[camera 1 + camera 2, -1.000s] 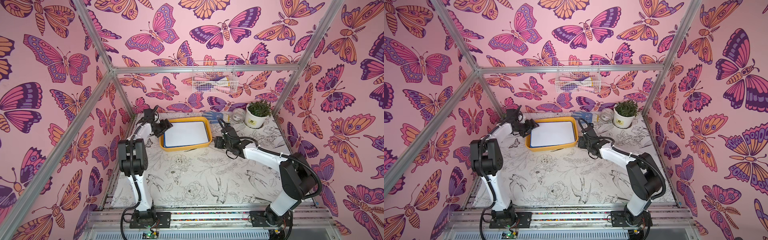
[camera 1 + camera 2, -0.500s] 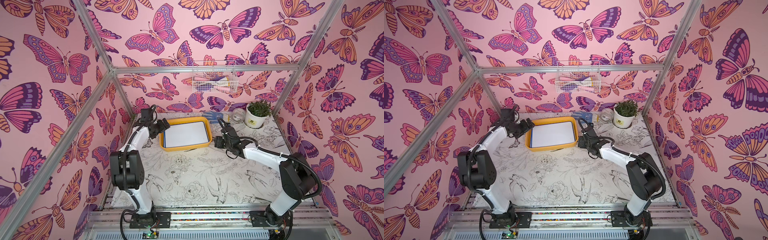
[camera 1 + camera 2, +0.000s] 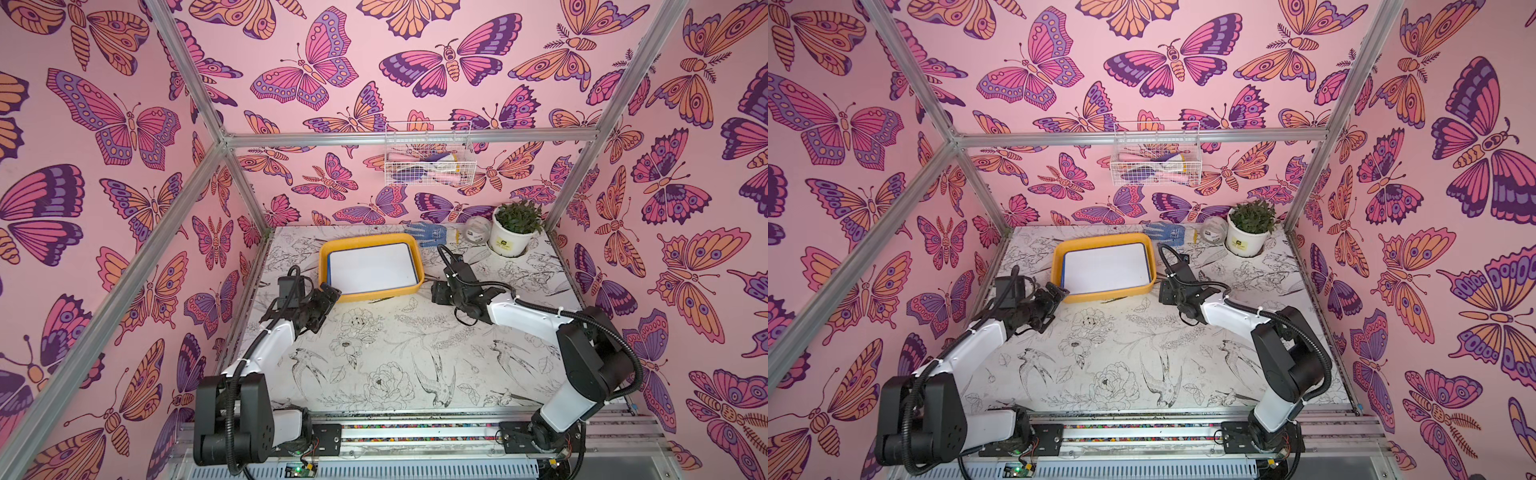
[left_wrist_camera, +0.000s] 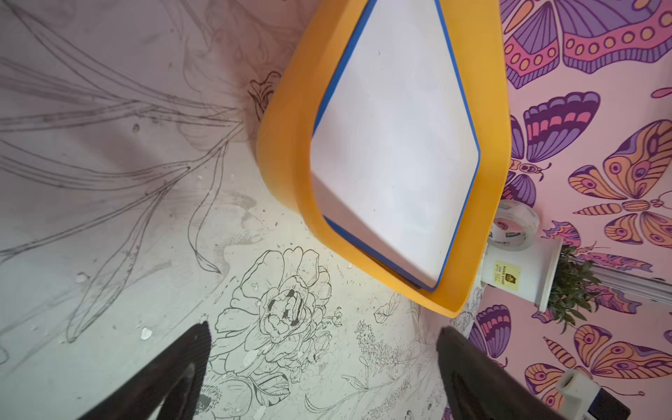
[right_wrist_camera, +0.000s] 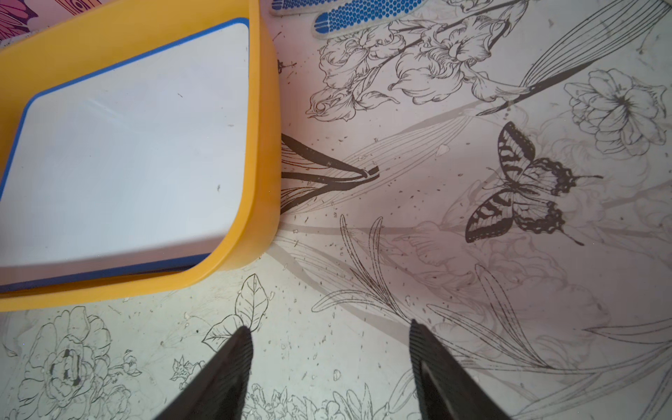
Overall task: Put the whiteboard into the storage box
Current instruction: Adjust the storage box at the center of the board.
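The whiteboard [image 3: 372,268] [image 3: 1105,268], white with a blue frame, lies flat inside the yellow-orange storage box [image 3: 374,296] [image 3: 1106,296] at the back middle of the table. My left gripper [image 3: 330,293] [image 3: 1059,293] hovers just off the box's front left corner, open and empty. In the left wrist view the left gripper [image 4: 325,331] has only the printed table between its jaws, with the whiteboard [image 4: 392,145] and box [image 4: 287,145] beyond. My right gripper [image 3: 436,293] [image 5: 329,327] stands open and empty off the front right corner of the box [image 5: 263,145].
A potted plant [image 3: 513,232], a tape roll [image 3: 476,228] and a blue dotted glove [image 3: 426,230] sit along the back edge to the right of the box. A white wire basket [image 3: 428,160] hangs on the back wall. Pink walls enclose three sides.
My left arm has drawn back from the box's far left side to its front left corner, and its jaws opened a little wider. The right arm has moved slightly; the whiteboard and box have not moved.
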